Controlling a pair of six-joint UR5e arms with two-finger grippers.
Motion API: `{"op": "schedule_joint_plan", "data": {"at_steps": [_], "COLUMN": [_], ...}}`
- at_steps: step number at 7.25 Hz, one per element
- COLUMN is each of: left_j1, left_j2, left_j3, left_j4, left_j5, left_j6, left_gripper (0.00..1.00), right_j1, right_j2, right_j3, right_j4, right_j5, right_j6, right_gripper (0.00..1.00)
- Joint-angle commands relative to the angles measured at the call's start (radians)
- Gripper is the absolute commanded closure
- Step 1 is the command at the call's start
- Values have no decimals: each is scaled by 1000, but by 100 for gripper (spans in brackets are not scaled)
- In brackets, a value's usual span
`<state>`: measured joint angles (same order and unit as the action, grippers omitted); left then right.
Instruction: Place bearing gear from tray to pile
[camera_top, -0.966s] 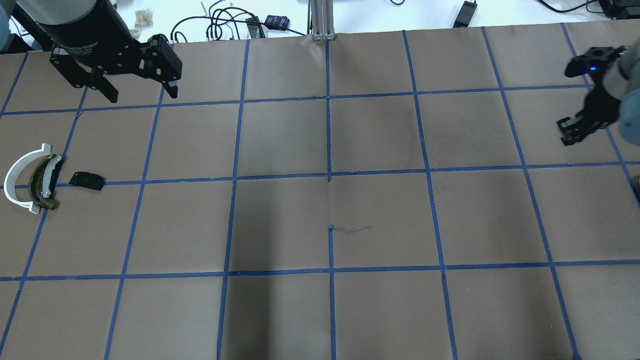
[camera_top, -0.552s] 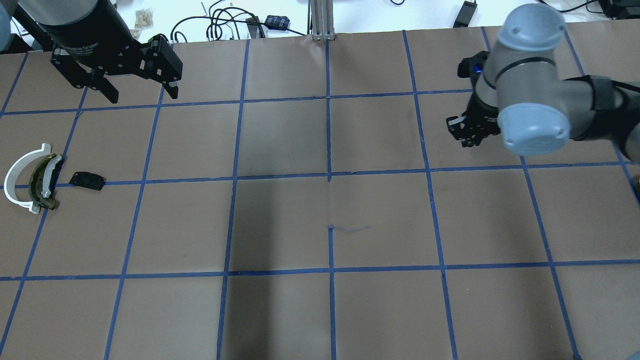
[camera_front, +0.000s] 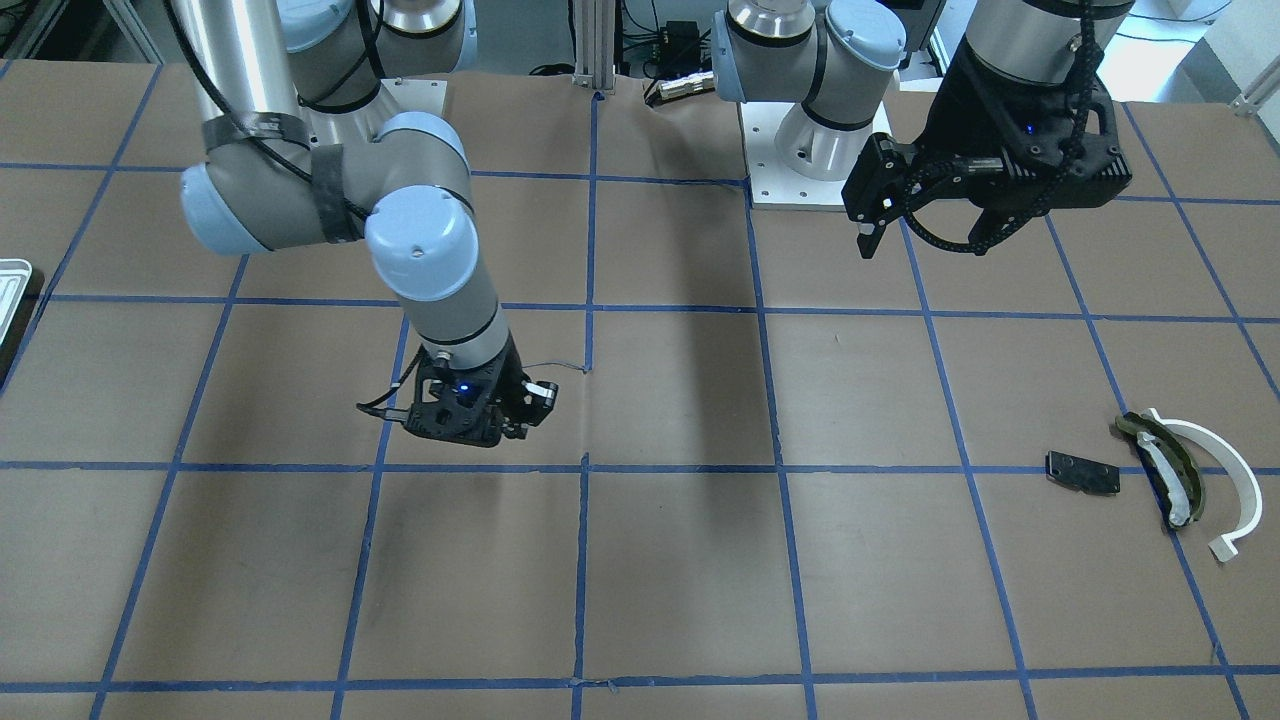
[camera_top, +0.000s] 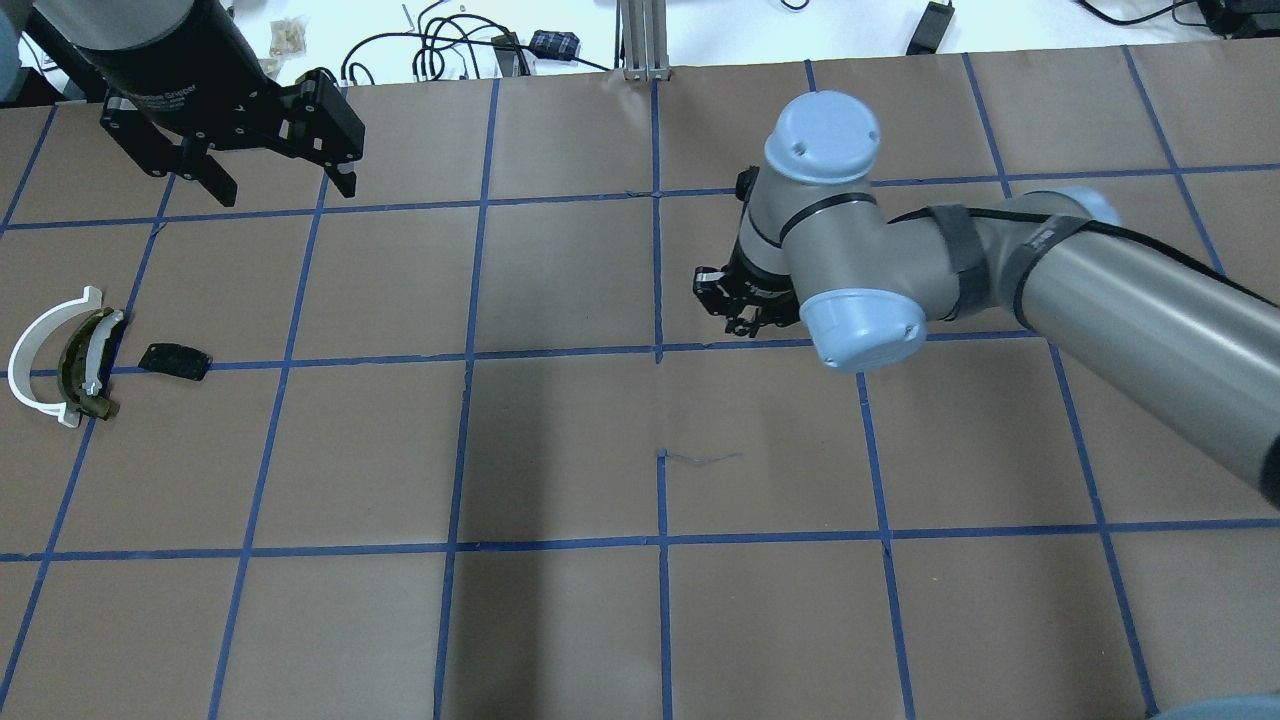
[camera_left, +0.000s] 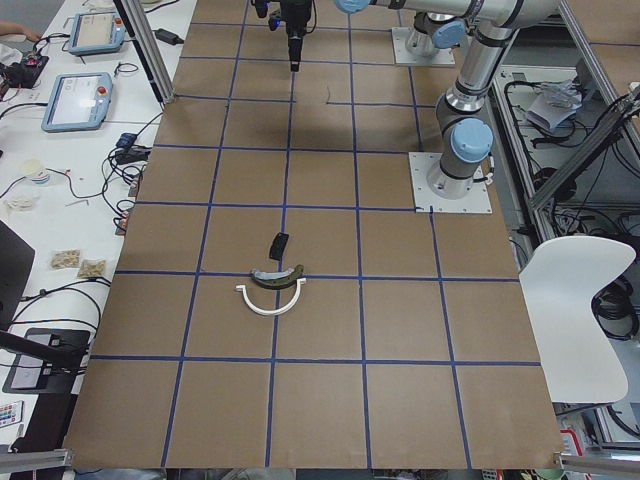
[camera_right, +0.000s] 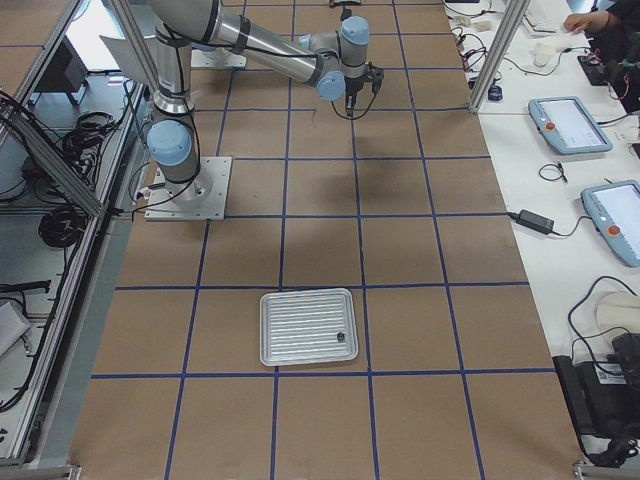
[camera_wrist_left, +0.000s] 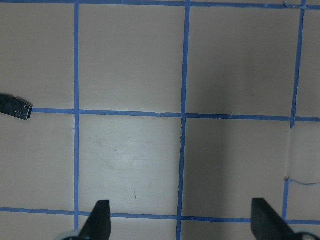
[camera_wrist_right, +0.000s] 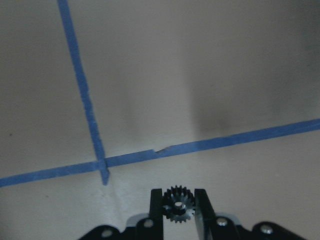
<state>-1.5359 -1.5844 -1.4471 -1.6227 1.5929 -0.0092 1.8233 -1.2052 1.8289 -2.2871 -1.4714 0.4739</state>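
My right gripper (camera_wrist_right: 178, 199) is shut on a small black bearing gear (camera_wrist_right: 178, 206). It hangs above the table's middle in the overhead view (camera_top: 735, 305) and the front view (camera_front: 470, 420). The pile lies far to my left: a white arc strip (camera_top: 35, 350), an olive curved piece (camera_top: 80, 362) and a black plate (camera_top: 174, 360). My left gripper (camera_top: 283, 188) is open and empty, raised behind the pile. The silver tray (camera_right: 300, 320) lies far to my right, with a small dark part (camera_right: 341, 336) in its corner.
Brown paper with a blue tape grid covers the table (camera_top: 560, 450). Cables and a power brick (camera_top: 555, 43) lie beyond the far edge. The right arm's elbow (camera_top: 860, 320) and forearm stretch over the right half of the table.
My right arm has swept from the table's right edge leftward to the middle, gear in the gripper. The left gripper and the pile have not moved.
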Motion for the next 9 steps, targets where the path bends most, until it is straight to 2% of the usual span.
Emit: {"op": "schedule_joint_plan", "data": {"at_steps": [1, 2, 3, 4, 5, 6, 7, 8, 9], "left_j1": [-4, -9, -9, -9, -9, -9, -9, -13, -83], "left_j2": [13, 11, 10, 6, 6, 9, -5, -40, -107], "left_j3": [1, 1, -4, -4, -4, -30, -89, -117, -119], "left_j4": [-11, -13, -43, -43, -43, -36, 60, 236, 268], "left_j5": [-2, -13, -81, -77, -77, -77, -74, -88, -82], "left_j6": [-2, 15, 8, 14, 18, 18, 18, -7, -46], "left_gripper": [0, 0, 0, 0, 0, 0, 0, 0, 0], "right_j1": [80, 82, 80, 68, 24, -58, -167, -306, -446], "right_j2": [76, 81, 85, 78, 58, 0, -76, -120, -131], "right_j3": [-29, -31, -33, -37, -39, -40, -46, -57, -103], "right_j4": [-65, -63, -61, -60, -58, -5, 109, 209, 286], "right_j5": [-6, -3, -6, -9, -10, -12, -14, -14, -21], "right_j6": [130, 134, 134, 114, -12, -97, -288, -546, -763], "right_gripper": [78, 61, 7, 0, 22, 20, 20, 20, 17]}}
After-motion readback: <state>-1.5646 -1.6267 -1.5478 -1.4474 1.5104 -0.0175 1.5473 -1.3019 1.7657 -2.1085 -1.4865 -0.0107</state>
